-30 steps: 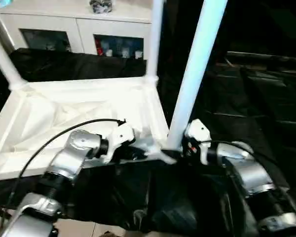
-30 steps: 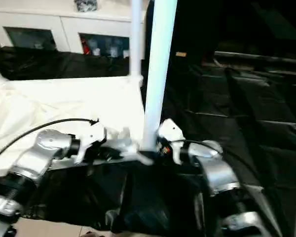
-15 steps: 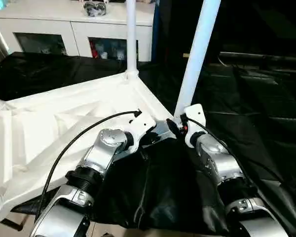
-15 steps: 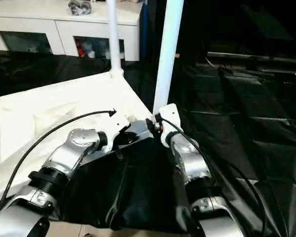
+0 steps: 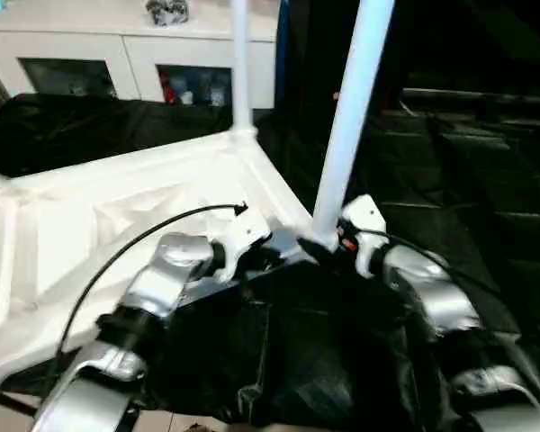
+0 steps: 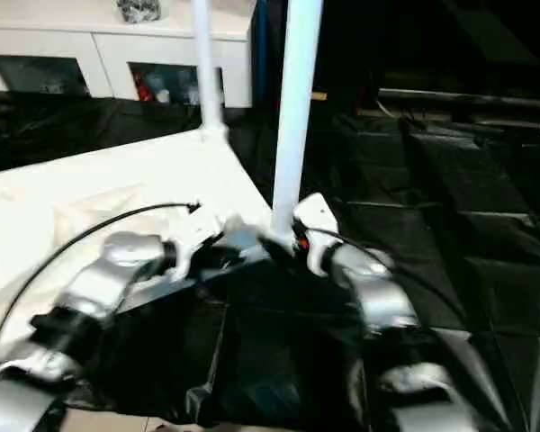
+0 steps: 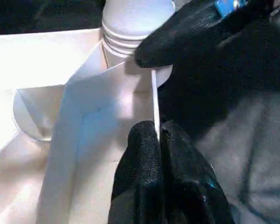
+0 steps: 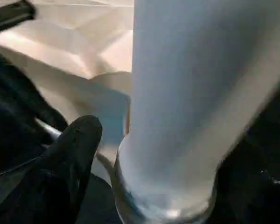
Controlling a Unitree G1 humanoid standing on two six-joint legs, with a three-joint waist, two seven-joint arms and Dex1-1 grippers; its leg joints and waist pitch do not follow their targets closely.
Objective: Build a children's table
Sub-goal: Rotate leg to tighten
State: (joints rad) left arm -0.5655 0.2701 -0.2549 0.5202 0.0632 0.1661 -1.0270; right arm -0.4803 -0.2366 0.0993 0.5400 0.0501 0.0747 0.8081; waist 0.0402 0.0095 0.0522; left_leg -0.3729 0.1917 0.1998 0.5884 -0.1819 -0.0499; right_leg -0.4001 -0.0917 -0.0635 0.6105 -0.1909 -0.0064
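The white plastic rectangular tabletop (image 5: pixel 117 225) is lying upside down, ribbed underside up, across the left half of the left eye view, on the large black-covered work table (image 5: pixel 486 180). A long white tubular leg (image 5: pixel 351 117) is rising from its nearest corner socket at the frame's centre, and a second white tubular leg (image 5: pixel 239 67) is standing in the far corner, upper centre.

The left wrist view is giving what the head views are not: the left gripper (image 7: pixel 158 140) is pinching the tabletop's thin edge wall between its two black fingers, pressed tight on either side of it, just beside the ringed base of the near leg. Beyond it, a black finger of the right gripper (image 7: pixel 191 32) is touching that base.

The right wrist view is showing the near leg close up (its flared end seated in the socket), with one black finger (image 8: pixel 77 140) just beside it; whether this pincer is clamped on the leg cannot be told.

In the eye views both silver forearms are meeting at this corner. A white cabinet (image 5: pixel 117 54) with glass doors is standing along the upper left. No writing is readable.
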